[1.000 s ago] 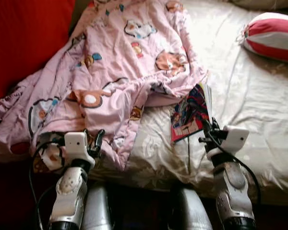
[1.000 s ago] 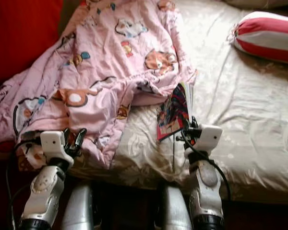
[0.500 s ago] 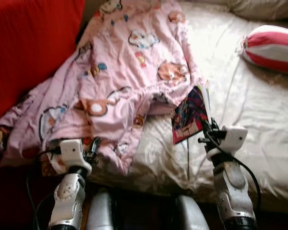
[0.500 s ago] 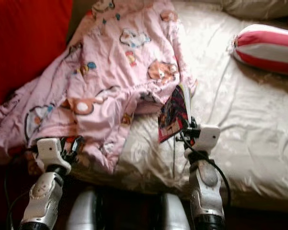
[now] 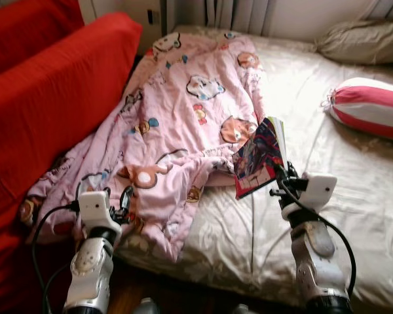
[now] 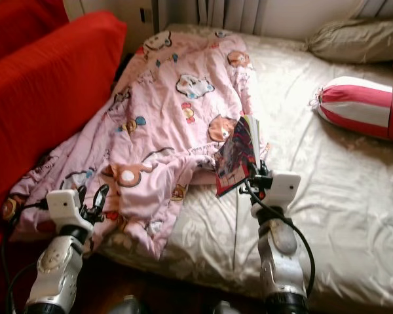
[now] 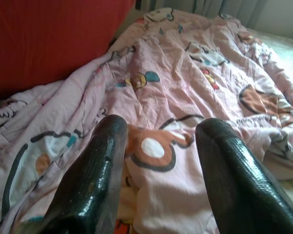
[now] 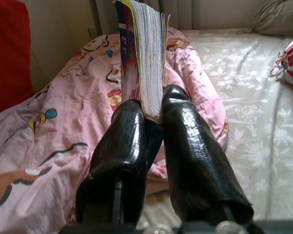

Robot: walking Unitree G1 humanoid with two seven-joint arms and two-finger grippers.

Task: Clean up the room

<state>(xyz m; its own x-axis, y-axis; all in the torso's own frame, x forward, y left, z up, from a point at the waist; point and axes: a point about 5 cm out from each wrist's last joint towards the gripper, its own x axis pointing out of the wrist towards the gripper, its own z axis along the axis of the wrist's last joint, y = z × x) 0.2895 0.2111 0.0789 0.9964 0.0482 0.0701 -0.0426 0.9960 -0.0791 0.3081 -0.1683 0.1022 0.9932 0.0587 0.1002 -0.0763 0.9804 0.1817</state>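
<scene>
I see a book (image 5: pixel 260 156) with a bright, busy cover in reds, blues and dark tones, held up off the bed and tilted, its white page edges turned to the right. In the right wrist view its lower edge is pinched between two black fingers (image 8: pixel 190 151), the pages standing up out of them. Just left of it lies a pink blanket (image 5: pixel 177 137) printed with cartoon bears and cats, crumpled and spread from the far end of the bed down to the near left edge, where it hangs over. Its right border bunches up under the book.
</scene>
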